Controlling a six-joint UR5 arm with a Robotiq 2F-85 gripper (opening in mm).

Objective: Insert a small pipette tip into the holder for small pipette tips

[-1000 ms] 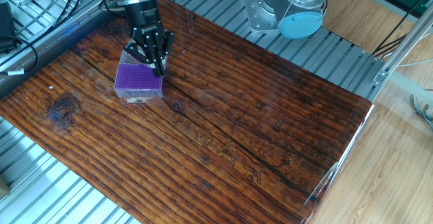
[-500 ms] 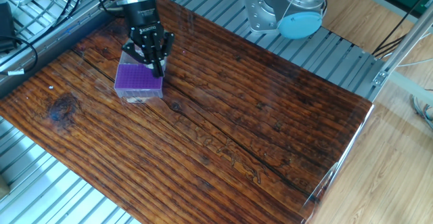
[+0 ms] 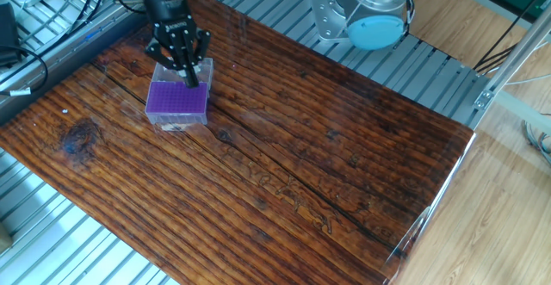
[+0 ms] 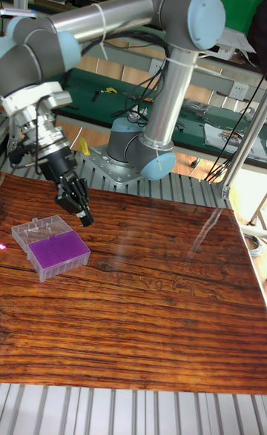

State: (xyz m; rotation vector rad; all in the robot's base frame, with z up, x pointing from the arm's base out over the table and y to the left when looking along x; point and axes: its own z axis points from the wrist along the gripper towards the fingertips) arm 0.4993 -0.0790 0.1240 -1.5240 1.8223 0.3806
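Our table carries the holder at its far left corner, purple grid facing up so tips can drop into the holes. We hang the arm over it, wrist tilted. The gripper hovers just beside the holder; whether it pinches a tip, we cannot tell.
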